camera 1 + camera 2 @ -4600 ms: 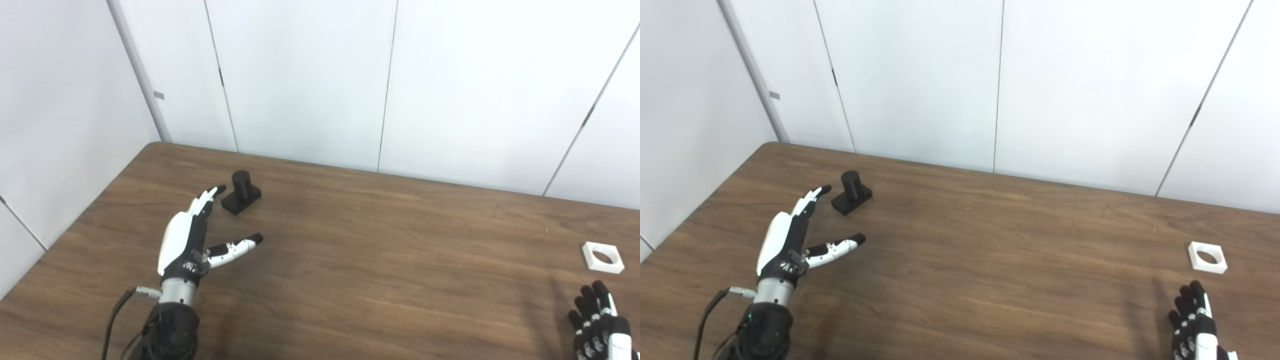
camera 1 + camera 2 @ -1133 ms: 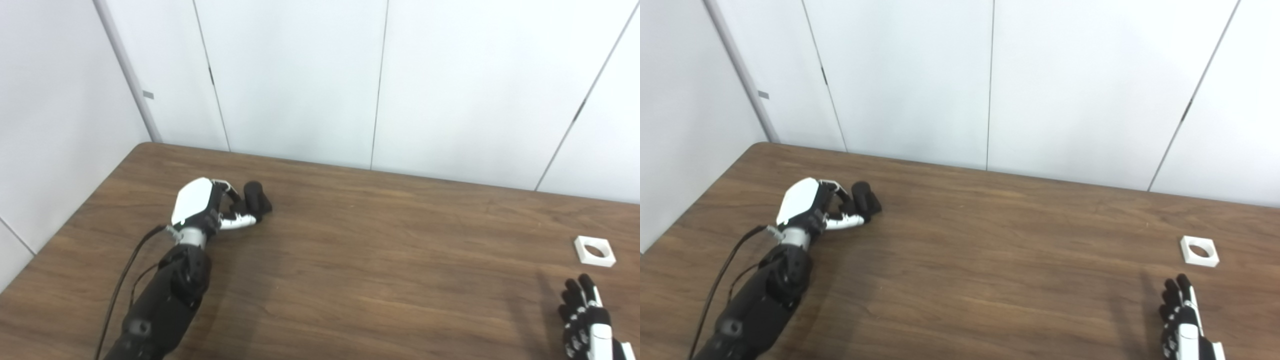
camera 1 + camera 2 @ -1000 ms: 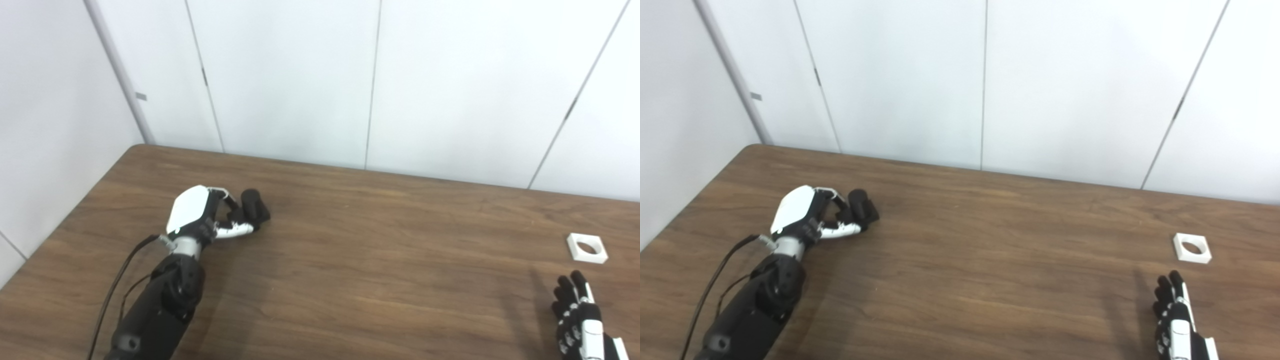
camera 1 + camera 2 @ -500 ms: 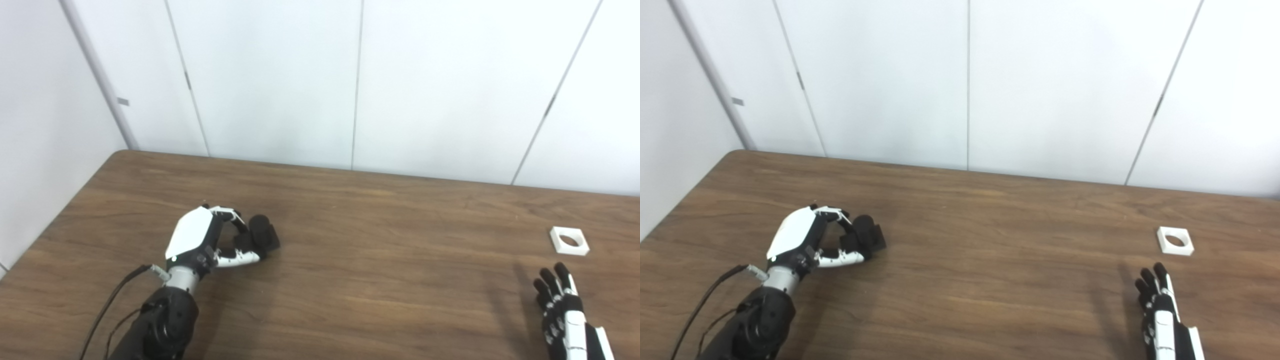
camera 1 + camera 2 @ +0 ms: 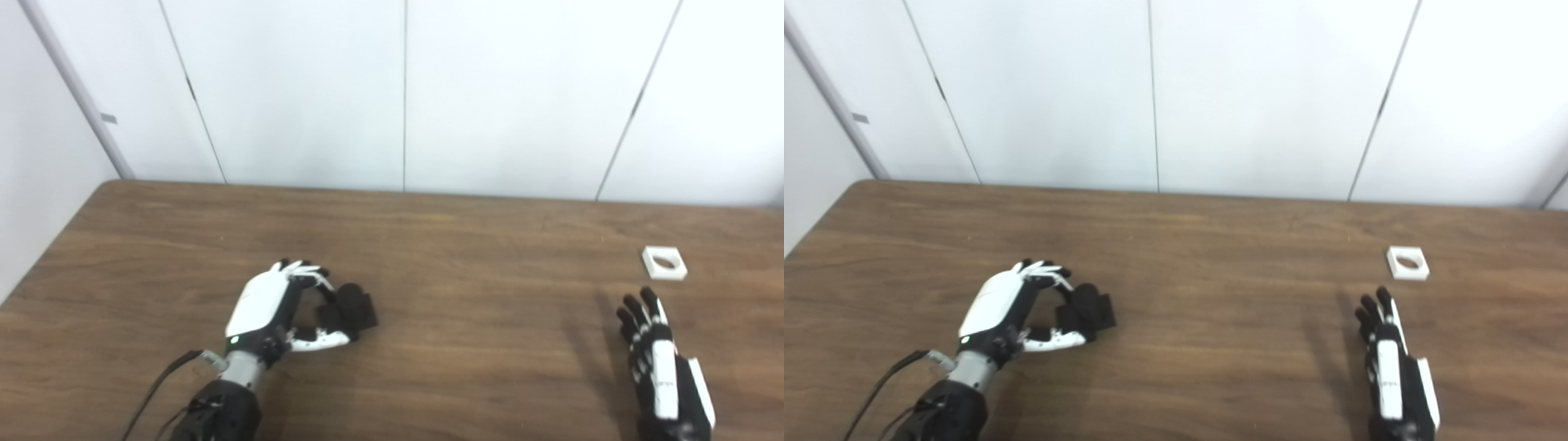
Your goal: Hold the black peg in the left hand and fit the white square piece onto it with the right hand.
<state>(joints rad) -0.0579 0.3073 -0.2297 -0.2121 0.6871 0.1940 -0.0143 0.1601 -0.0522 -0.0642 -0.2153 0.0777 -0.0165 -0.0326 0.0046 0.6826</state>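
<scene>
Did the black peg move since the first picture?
Yes. The black peg, now gripped in the left hand, sits farther from the table's back edge and nearer the robot than before.

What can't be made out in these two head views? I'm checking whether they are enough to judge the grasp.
- Black peg: its near side is hidden by the left robot hand, so the contact can't be seen in either view.
- Peg lifted or resting on the table: unclear.
- White square piece: small; its hole's depth is unreadable.
- Right robot hand: wrist cut off by the bottom edge.
</scene>
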